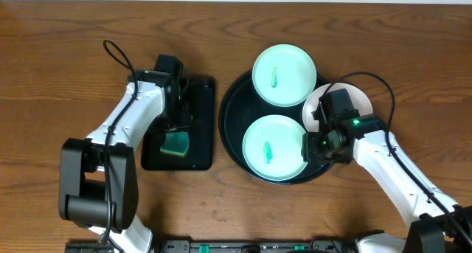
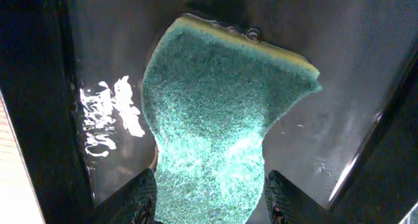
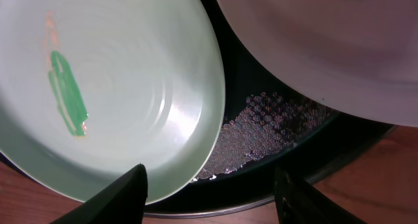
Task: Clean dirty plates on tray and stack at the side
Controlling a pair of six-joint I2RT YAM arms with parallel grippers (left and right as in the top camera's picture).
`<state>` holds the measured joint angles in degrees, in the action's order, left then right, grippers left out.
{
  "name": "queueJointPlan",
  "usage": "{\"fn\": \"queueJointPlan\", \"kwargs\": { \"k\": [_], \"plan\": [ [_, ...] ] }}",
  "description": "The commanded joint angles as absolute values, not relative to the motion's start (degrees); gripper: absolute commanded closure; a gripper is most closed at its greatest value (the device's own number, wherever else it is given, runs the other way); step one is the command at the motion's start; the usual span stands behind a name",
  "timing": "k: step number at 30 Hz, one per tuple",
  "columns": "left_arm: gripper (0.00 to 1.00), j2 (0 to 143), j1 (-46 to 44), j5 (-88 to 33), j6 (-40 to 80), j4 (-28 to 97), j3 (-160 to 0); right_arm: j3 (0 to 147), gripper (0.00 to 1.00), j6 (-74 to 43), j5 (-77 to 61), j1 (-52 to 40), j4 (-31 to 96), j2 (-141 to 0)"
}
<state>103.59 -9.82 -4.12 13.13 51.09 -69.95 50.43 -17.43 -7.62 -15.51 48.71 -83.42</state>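
Two mint-green plates lie in the round black tray [image 1: 230, 127], one at the back [image 1: 285, 74] and one at the front [image 1: 271, 148], each with a green smear. A white plate [image 1: 359, 96] rests on the tray's right rim, partly hidden under my right arm. My right gripper [image 1: 318, 144] is open and empty at the front plate's right edge. In the right wrist view its fingers [image 3: 212, 198] straddle the tray rim [image 3: 274, 126], with the mint plate [image 3: 117, 87] to the left and the white plate [image 3: 313, 48] above. My left gripper [image 1: 177, 126] [image 2: 210, 198] is closing on a green sponge [image 2: 215, 113].
The sponge [image 1: 175, 144] lies in a small rectangular black tray [image 1: 200, 105] left of the round tray; its wet glossy floor [image 2: 366, 67] shows in the left wrist view. Bare wooden table surrounds both trays.
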Motion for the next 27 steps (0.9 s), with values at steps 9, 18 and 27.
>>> {"fn": "queueJointPlan", "kwargs": {
  "k": [9,18,27],
  "plan": [
    [0.68,103.7,-9.7,-3.4,12.8,41.1,-59.6,51.1,0.39,-19.1,-6.9,-15.4,48.6,-83.2],
    [0.93,103.2,-9.6,-3.4,12.8,44.4,-63.3,51.1,0.36,-22.3,-5.8,-15.4,48.8,-83.2],
    [0.93,97.2,-9.6,-3.4,12.8,53.8,-75.1,50.8,0.34,-14.7,-11.3,-15.8,46.2,-86.7]
  ]
}}
